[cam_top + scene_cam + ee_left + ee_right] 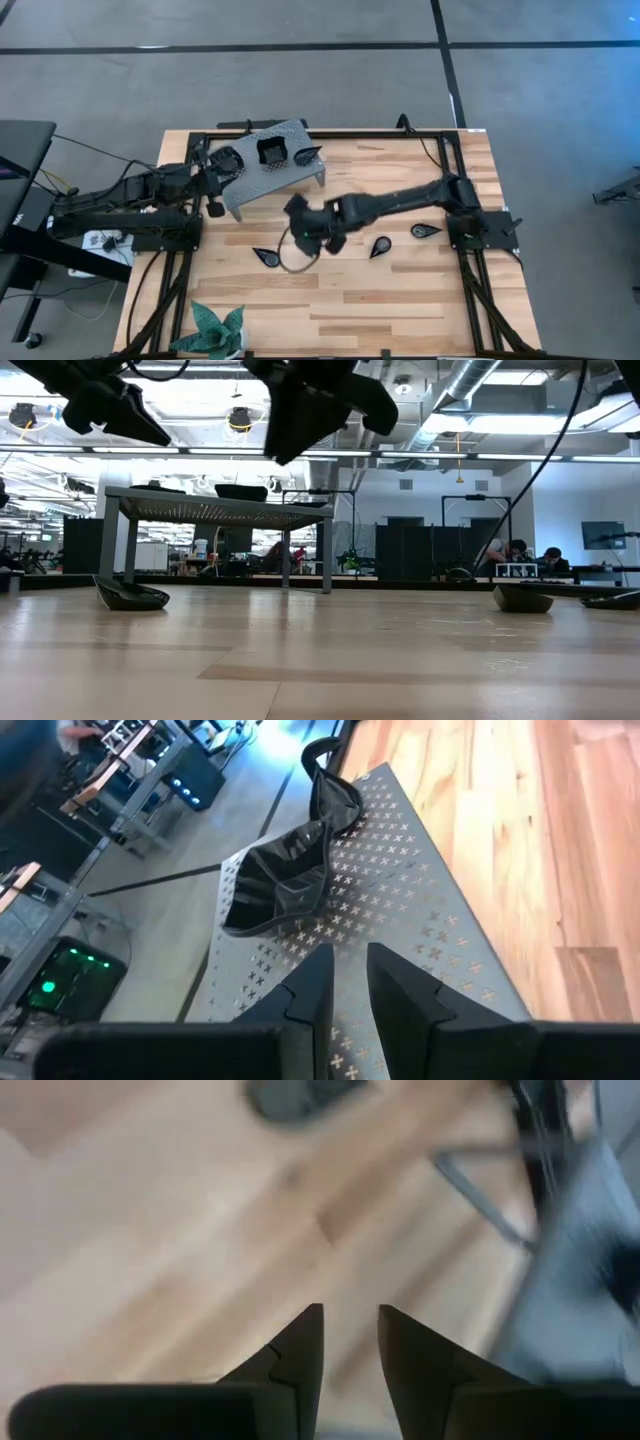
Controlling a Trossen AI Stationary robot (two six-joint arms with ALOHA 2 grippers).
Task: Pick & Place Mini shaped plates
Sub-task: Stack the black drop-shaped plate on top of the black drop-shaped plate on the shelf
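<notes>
Three black mini shaped plates lie on top of the grey perforated stand (270, 172): a roundish one (225, 160), a squarish one (272, 152) (280, 890) and a teardrop one (308, 155) (335, 795). Three more teardrop plates rest on the wooden table (266, 256), (380, 246), (425, 231). My left gripper (212, 185) (348, 982) hovers at the stand's left end, open and empty. My right gripper (300, 225) (350, 1342) hangs above the table in front of the stand, slanting down, open and empty.
A green leafy plant (215, 330) stands at the table's near left edge. A cable loop (290, 262) hangs below my right arm. Bare wood lies near the table's front. In the low view the stand's legs (130, 550) stand behind a plate (130, 595).
</notes>
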